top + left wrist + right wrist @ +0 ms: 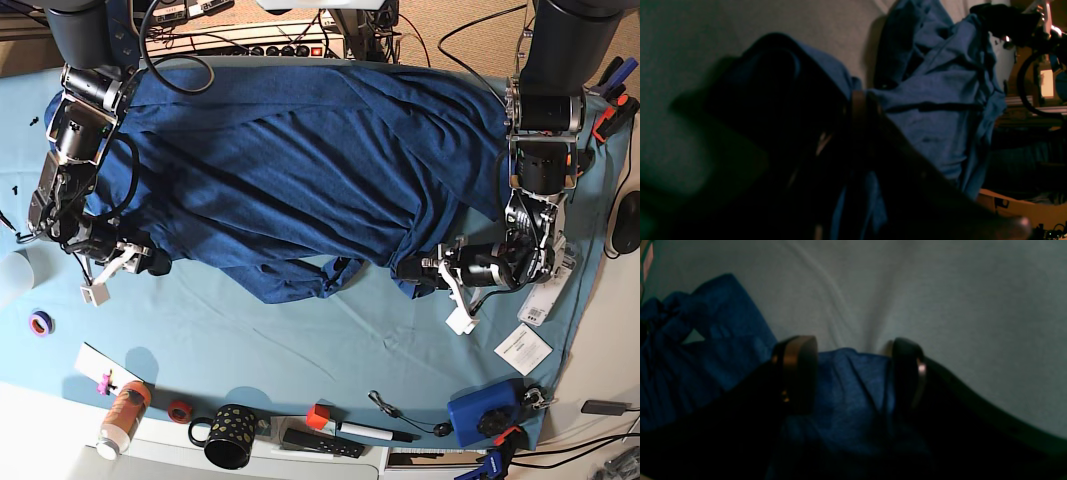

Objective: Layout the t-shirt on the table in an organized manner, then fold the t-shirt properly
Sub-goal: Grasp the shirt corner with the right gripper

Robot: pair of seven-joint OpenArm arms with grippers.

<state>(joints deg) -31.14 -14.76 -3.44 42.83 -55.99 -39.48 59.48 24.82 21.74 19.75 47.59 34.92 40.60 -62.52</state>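
navy t-shirt [300,170], rumpled, spread across teal table [300,350]

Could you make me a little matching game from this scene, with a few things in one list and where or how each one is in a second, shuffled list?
Things:
1. t-shirt
2. left gripper
3. right gripper
4. black mug

States or places:
A. jaws wide open, fabric lying between the fingers
B. spread rumpled across the teal table
C. standing at the table's near edge
D. closed on a fold of blue fabric

Pairs: 1-B, 2-D, 3-A, 4-C
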